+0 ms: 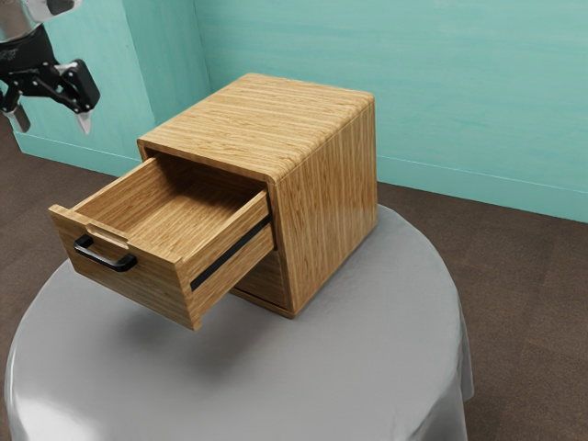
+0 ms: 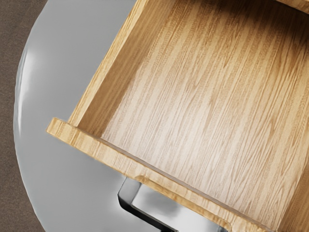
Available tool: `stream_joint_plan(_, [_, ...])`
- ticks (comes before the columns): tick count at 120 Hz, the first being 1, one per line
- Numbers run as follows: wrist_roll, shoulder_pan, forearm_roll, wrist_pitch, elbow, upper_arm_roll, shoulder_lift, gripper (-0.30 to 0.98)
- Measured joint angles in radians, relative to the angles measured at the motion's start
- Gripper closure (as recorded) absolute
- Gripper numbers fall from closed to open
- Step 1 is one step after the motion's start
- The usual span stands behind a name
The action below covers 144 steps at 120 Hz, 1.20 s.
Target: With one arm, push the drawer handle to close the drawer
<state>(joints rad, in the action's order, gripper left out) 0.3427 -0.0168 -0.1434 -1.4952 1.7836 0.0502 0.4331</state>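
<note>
Exterior view: you are poising the gripper (image 1: 52,121), fingers parted and empty, above the open drawer (image 1: 156,287), seemingly to clear its handle (image 1: 104,261) before pushing.

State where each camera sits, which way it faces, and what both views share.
Exterior view: beside the arm, looking down at the wooden cabinet; arm and open pincer show.
Wrist view: on the arm's wrist, looking down into the open drawer.
Both: drawer, black handle, grey table.
</note>
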Motion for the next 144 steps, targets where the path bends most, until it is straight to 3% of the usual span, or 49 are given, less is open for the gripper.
stream_joint_plan(22, [0.001, 0.007, -0.001, -0.039, 0.091, -0.05, 0.081, 0.0])
stream_joint_plan(34, [0.011, 0.017, 0.003, -0.037, 0.225, -0.119, 0.226, 0.02])
stream_joint_plan(54, [0.068, 0.03, 0.007, -0.053, 0.534, -0.137, 0.519, 0.44])
stream_joint_plan(70, [0.11, 0.024, 0.009, -0.072, 0.667, -0.138, 0.642, 0.63])
stream_joint_plan(97, [0.096, 0.025, 0.002, -0.228, 0.798, -0.087, 0.609, 0.74])
stream_joint_plan(126, [0.024, 0.029, -0.008, -0.4, 0.868, -0.082, 0.565, 0.78])
stream_joint_plan(144, [-0.007, 0.032, -0.008, -0.491, 0.875, -0.081, 0.474, 0.78])
